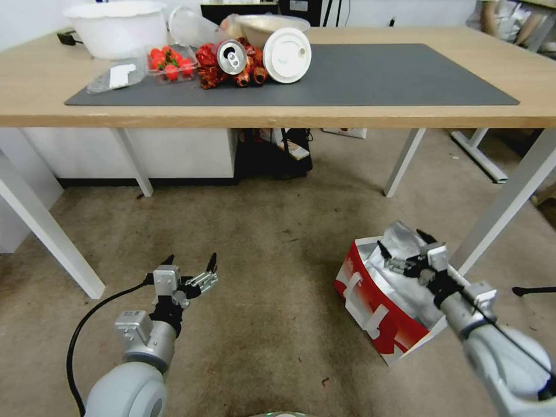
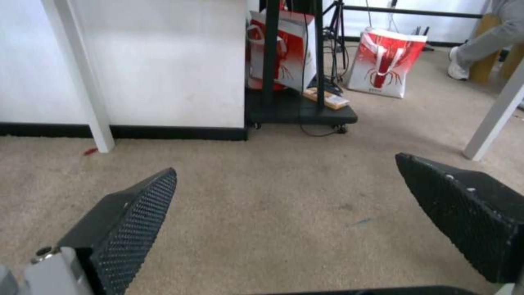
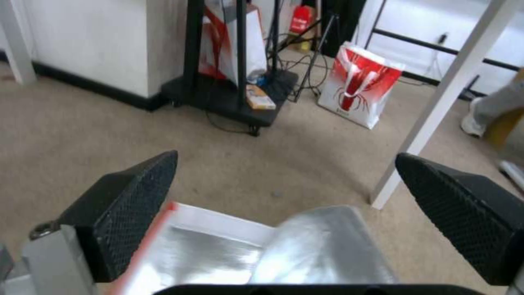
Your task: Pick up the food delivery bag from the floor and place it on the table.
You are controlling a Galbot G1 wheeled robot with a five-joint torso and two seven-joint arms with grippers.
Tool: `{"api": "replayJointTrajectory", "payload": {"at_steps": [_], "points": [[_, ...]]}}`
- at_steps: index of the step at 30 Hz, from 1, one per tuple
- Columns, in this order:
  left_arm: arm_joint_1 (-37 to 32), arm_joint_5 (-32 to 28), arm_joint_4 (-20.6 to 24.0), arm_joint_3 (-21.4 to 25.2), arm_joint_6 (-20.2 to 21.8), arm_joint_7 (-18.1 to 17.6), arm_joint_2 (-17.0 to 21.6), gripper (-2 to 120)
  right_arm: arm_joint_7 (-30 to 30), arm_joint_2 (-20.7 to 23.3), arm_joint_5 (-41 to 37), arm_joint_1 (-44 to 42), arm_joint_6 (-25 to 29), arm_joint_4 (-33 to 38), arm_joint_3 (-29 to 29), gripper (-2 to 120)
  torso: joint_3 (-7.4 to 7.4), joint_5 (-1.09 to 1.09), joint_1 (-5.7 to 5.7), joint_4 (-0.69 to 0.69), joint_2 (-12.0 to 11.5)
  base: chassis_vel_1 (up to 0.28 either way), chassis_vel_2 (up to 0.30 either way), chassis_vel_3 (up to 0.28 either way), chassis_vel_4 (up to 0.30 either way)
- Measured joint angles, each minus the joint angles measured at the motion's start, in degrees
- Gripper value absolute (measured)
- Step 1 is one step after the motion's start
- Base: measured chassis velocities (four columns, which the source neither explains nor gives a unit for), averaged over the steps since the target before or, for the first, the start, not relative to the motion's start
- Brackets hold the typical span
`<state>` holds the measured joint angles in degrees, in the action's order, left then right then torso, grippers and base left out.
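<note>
Head view: right gripper [image 1: 405, 250] jaws apart over foil mouth of boxy red-white paper delivery bag [image 1: 373, 304], on floor [image 1: 260, 301] below worktop [image 1: 289, 116] front edge. Risk: pinching loose foil, tearing. Left gripper [image 1: 191, 267] open, idle.

Left gripper [image 2: 284, 205] spread wide, hanging low over the floor [image 2: 273, 196], which is beige-grey and mottled. Both textured black fingers [image 2: 131, 221] apart, holding nothing. White table leg [image 2: 82, 78] stands on the floor before a white wall panel [image 2: 169, 61] with a black skirting strip [image 2: 175, 132]. Just beside the panel: a black wheeled stand [image 2: 300, 112] carrying a red-and-white paper bag [image 2: 284, 49] and a small flat box [image 2: 326, 98]. Farther off, a second red-and-white bag with a lobster print [image 2: 385, 63] stands upright. Second white leg [image 2: 499, 116] at the edge.
</note>
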<state>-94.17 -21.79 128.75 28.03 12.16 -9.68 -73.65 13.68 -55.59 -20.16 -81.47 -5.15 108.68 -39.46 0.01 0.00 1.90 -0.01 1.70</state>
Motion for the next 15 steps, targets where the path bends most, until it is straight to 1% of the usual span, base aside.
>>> {"api": "replayJointTrajectory", "payload": {"at_steps": [1,4,5,8,9,10,11,12,13,14,15], "points": [[0.00,0.00,0.00,0.00,0.00,0.00,0.00,100,0.00,0.00,0.00,0.00,0.00,0.00,0.00,100,0.00,0.00,0.00,0.00,0.00,0.000,0.000,0.000,0.000],[-0.17,0.03,0.09,-0.25,0.23,-0.38,-0.58,100,2.35,4.60,-1.82,3.82,1.44,-6.15,1.75,100,0.00,0.01,0.01,0.02,0.04,0.000,0.000,0.000,0.000],[-0.17,0.03,0.09,-0.25,0.23,-0.38,-0.58,100,2.35,4.60,-1.82,3.82,1.44,-6.15,1.75,100,0.00,0.01,0.01,0.02,0.04,0.000,0.000,0.000,0.000],[-0.17,0.39,0.11,-0.37,0.52,-0.78,-1.04,100,5.54,8.80,-2.76,9.49,2.62,-13.50,4.34,100,0.00,0.01,0.01,0.01,0.07,0.000,0.000,0.000,0.000],[-0.17,0.39,0.11,-0.37,0.52,-0.78,-1.04,100,5.54,8.80,-2.76,9.49,2.62,-13.50,4.34,100,0.00,0.01,0.01,0.01,0.07,0.000,0.000,0.000,0.000],[-0.19,0.63,0.09,-0.38,0.56,-0.84,-1.10,100,6.35,9.79,-2.36,11.37,3.00,-15.79,5.14,100,0.00,0.02,0.01,0.02,0.08,0.000,0.000,0.000,0.000],[-0.20,0.73,0.08,-0.38,0.58,-0.88,-1.11,100,6.67,10.17,-2.27,12.13,3.10,-16.65,5.47,100,0.00,0.01,0.02,0.02,0.08,0.000,0.000,0.000,0.000],[-0.22,1.08,-0.01,-0.38,0.70,-1.18,-1.19,100,7.90,11.74,-2.30,15.44,3.57,-20.50,7.59,100,0.00,0.00,0.02,0.01,0.10,0.000,0.000,0.000,0.000],[-0.22,1.20,-0.06,-0.35,0.77,-1.30,-1.26,100,8.48,12.45,-2.47,17.29,3.78,-22.59,8.97,100,0.00,0.00,0.02,0.01,0.10,0.000,0.000,0.000,0.000],[-0.22,1.20,-0.06,-0.35,0.77,-1.30,-1.26,100,8.48,12.45,-2.47,17.29,3.78,-22.59,8.97,100,0.00,0.00,0.02,0.01,0.10,0.000,0.000,0.000,0.000],[-0.19,1.37,-0.15,-0.33,0.79,-1.37,-1.33,100,8.90,12.99,-2.57,19.10,3.88,-24.62,10.48,100,0.00,0.00,0.02,0.01,0.11,0.000,0.000,0.000,0.000]]}}
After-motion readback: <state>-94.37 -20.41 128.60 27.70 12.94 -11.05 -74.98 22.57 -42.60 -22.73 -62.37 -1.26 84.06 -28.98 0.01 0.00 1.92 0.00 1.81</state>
